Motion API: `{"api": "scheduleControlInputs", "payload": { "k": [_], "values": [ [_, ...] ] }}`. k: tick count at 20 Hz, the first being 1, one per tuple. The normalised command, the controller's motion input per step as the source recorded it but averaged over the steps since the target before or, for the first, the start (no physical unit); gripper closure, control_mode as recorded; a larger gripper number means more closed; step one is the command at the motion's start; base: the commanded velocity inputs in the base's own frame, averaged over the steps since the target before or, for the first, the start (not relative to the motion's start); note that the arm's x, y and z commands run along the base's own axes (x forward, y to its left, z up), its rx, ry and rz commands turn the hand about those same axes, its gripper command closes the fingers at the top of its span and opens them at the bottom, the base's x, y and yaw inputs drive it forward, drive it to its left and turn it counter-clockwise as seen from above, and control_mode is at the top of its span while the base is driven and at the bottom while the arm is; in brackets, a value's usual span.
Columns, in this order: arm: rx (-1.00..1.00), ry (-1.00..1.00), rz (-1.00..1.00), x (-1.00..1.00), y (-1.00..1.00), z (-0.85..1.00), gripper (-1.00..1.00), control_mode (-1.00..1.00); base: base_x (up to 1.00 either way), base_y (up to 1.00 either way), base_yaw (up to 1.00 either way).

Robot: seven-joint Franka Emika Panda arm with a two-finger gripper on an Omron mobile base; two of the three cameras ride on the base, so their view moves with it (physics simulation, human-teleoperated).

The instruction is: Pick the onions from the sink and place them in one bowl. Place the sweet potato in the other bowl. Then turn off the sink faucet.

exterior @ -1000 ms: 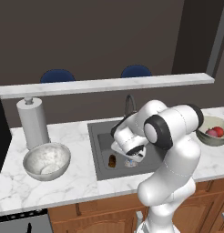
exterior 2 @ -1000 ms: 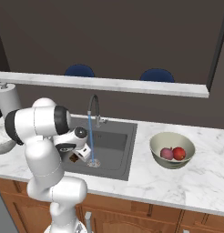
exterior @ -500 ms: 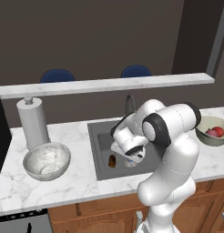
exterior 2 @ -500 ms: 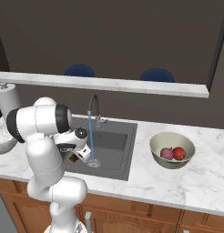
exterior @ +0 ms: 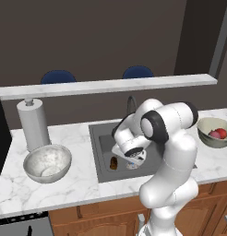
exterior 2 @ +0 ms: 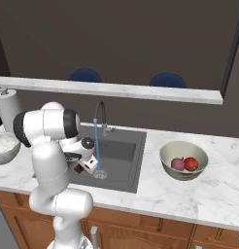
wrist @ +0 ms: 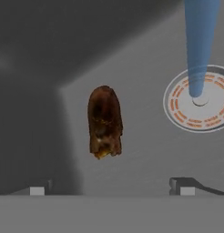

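The sweet potato (wrist: 104,121) lies on the floor of the sink (wrist: 145,150), oblong and dark brown with an orange-tinged end; it also appears as the sweet potato (exterior: 114,162) (exterior 2: 78,169). My gripper (wrist: 112,191) (exterior: 128,160) (exterior 2: 87,165) hangs open just above it, fingertips wide apart and touching nothing. Both onions, bright red (exterior 2: 191,164) (exterior: 221,133) and pinkish (exterior 2: 178,164) (exterior: 214,135), rest in the olive-beige bowl (exterior 2: 183,144) (exterior: 202,125) on the right counter. The silvery grey bowl (exterior: 37,154) (exterior 2: 1,146) stands left of the sink (exterior: 101,138) (exterior 2: 124,151). Water (exterior 2: 97,146) (wrist: 200,41) runs from the faucet (exterior 2: 99,112) (exterior: 130,102) onto the drain (wrist: 177,107).
A paper towel roll (exterior: 33,124) (exterior 2: 7,104) stands behind the grey bowl. A raised marble ledge (exterior: 110,85) runs behind the sink, with two blue chair backs beyond it. Wooden cabinets sit under the counter.
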Motion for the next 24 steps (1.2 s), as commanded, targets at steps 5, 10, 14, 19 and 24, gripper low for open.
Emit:
{"api": "scheduleControlInputs", "payload": {
  "k": [5,10,14,19,24],
  "values": [
    [0.00,-0.03,0.00,0.13,0.02,-0.22,-1.00,-1.00,0.00,0.00,0.00],
    [0.00,-0.03,0.00,0.15,0.08,-0.27,-1.00,-1.00,0.00,0.00,0.00],
    [0.00,-0.02,0.00,0.11,0.17,-0.23,-1.00,-1.00,0.00,0.00,0.00],
    [0.00,-0.01,0.00,0.11,0.15,-0.20,-1.00,-1.00,0.00,0.00,0.00],
    [0.00,-0.02,0.00,0.12,0.04,-0.19,-1.00,-1.00,0.00,0.00,0.00]
  ]
}}
